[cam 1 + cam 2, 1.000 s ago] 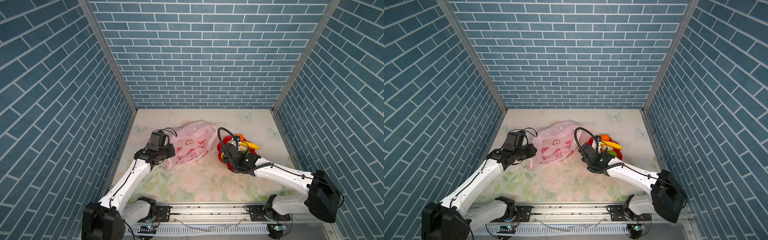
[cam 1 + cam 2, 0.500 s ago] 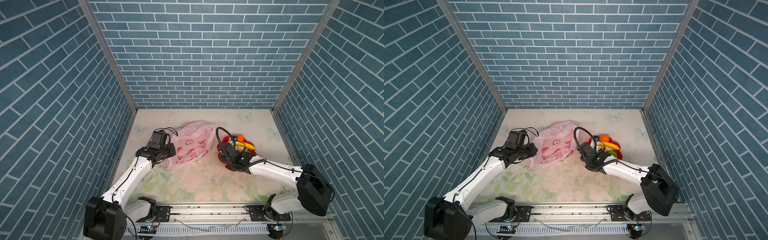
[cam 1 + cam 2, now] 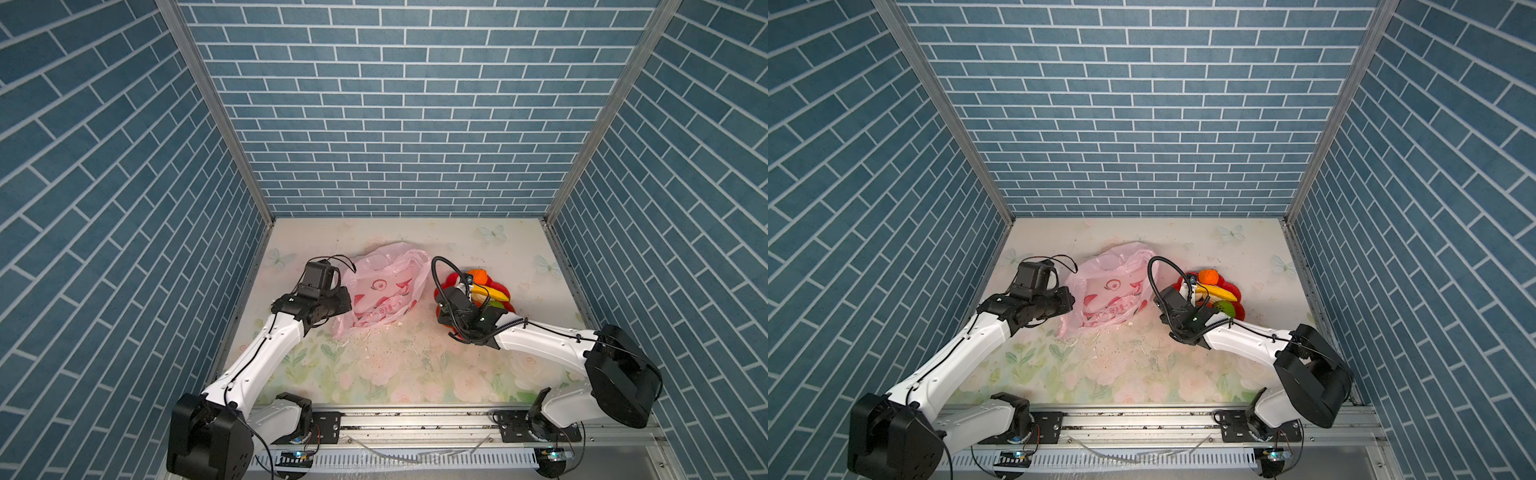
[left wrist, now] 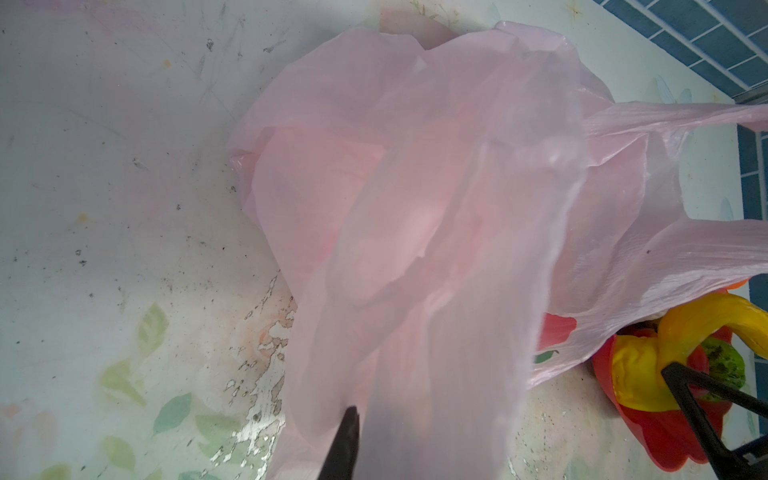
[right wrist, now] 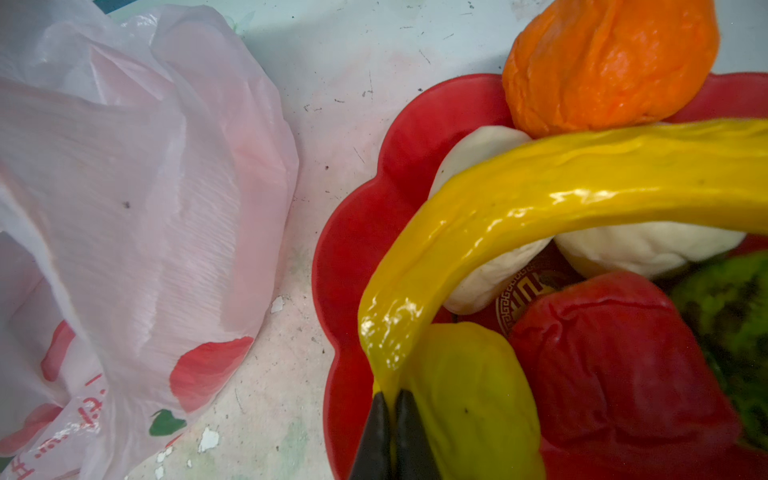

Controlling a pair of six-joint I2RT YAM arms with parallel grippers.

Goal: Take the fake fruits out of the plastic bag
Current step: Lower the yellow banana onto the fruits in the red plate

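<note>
Pink translucent plastic bag point(image 3: 382, 291), its red writing illegible, is pinched by the left hand point(image 3: 344, 306); the right hand point(image 5: 390, 424) pinches the long yellow banana point(image 5: 540, 199).

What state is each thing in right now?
plastic bag, crumpled on table, edge lifted.
banana, arched over red dish, end pinched.
fake fruits, piled in red dish, outside bag.
left gripper, jaws shut on plastic bag.
right gripper, jaws shut on banana.
</note>
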